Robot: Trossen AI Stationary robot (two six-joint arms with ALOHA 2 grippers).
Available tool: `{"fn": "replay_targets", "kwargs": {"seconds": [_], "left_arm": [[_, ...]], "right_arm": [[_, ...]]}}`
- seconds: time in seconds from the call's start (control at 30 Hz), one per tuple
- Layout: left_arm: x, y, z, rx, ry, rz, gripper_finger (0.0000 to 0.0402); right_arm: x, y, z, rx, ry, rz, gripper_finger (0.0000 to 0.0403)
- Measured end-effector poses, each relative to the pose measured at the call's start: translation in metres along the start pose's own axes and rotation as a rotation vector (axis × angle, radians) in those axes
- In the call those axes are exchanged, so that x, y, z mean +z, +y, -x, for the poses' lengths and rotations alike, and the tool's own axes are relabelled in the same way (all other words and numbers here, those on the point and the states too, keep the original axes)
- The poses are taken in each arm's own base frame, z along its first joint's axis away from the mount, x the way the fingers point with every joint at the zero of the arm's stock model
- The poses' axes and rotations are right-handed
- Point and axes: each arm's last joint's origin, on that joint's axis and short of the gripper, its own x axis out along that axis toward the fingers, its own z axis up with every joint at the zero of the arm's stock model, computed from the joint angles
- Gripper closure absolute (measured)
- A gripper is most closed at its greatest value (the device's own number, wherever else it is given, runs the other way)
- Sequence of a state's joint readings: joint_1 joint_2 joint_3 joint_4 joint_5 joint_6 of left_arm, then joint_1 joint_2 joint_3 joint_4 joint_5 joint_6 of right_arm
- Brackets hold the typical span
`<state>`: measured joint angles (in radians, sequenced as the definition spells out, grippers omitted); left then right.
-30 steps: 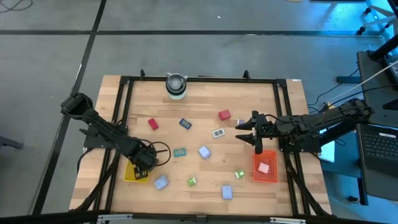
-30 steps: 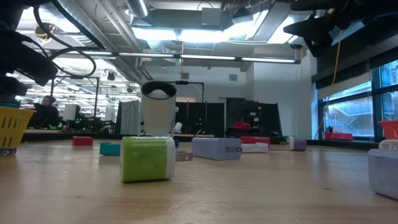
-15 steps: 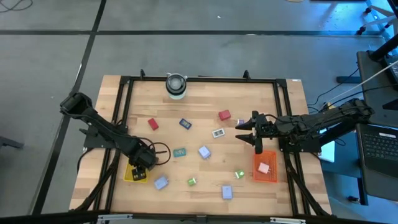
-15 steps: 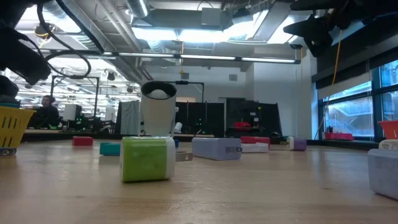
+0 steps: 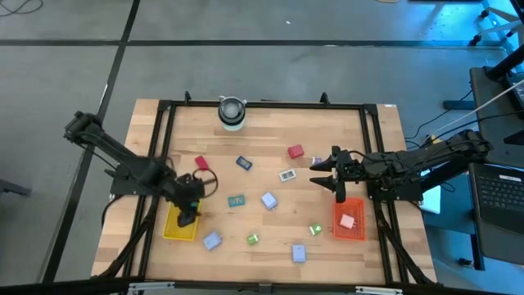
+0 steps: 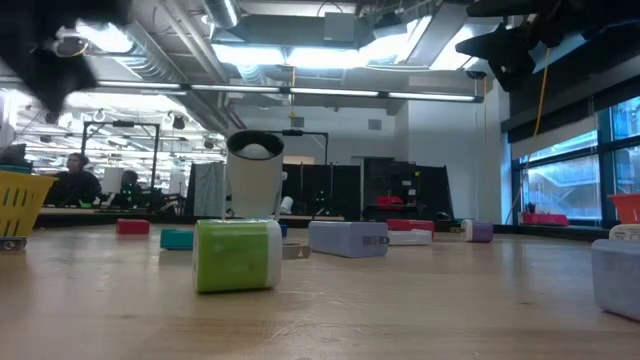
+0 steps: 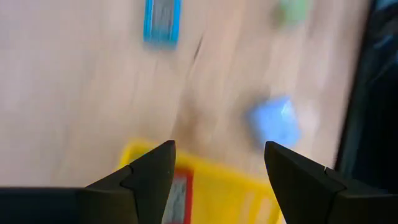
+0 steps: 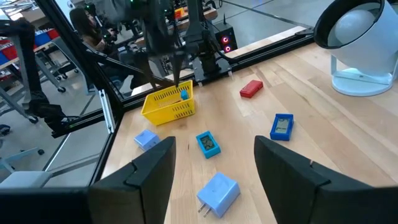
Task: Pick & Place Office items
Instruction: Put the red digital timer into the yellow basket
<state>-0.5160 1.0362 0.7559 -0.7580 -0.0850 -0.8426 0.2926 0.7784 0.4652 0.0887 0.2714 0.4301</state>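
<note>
My left gripper (image 5: 187, 220) (image 7: 217, 149) is open and empty, pointing down over the yellow tray (image 5: 178, 229) at the near left. The left wrist view shows a small red-edged item (image 7: 180, 194) lying in that tray (image 7: 236, 193). My right gripper (image 5: 327, 182) (image 8: 214, 142) is open and empty above the table, just beyond the red tray (image 5: 358, 233), where a pink block (image 5: 347, 220) lies. Loose items lie flat on the wood: two red blocks (image 5: 201, 163) (image 5: 295, 151), a blue packet (image 5: 244, 163), a teal packet (image 5: 237, 200), lavender blocks (image 5: 268, 200) (image 5: 212, 240), green blocks (image 5: 253, 238) (image 5: 314, 230).
A round grey-white cylinder (image 5: 232, 112) stands at the far edge. A black frame (image 5: 262, 104) runs around the table. Another lavender block (image 5: 298, 253) lies near the front edge, and a white packet (image 5: 286, 174) lies at mid-table. People and benches show in the room behind.
My left gripper has risen from low in the yellow tray to a place above it, and the arm's elbow has swung out toward the table's left edge. My right arm has kept still.
</note>
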Motion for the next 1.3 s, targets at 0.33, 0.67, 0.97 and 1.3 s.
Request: {"fn": "replay_targets", "kwargs": {"seconds": [0.33,0.67,0.97,1.3], "left_arm": [[0.011,0.016,0.071,0.086,-0.654,-0.179,0.0160],[-0.006,0.046,0.100,0.135,-0.919,-0.144,0.0160],[-0.031,0.073,0.073,0.156,-1.047,-0.083,0.0160],[-0.036,0.085,0.070,0.285,-1.077,0.057,0.0160]], "right_arm": [[0.000,0.000,0.000,0.000,0.000,0.000,0.0183],[0.000,0.000,0.000,0.000,0.000,0.001,0.0183],[0.000,0.000,0.000,0.003,0.002,0.001,0.0183],[0.000,0.000,0.000,0.002,0.001,0.000,0.0183]]}}
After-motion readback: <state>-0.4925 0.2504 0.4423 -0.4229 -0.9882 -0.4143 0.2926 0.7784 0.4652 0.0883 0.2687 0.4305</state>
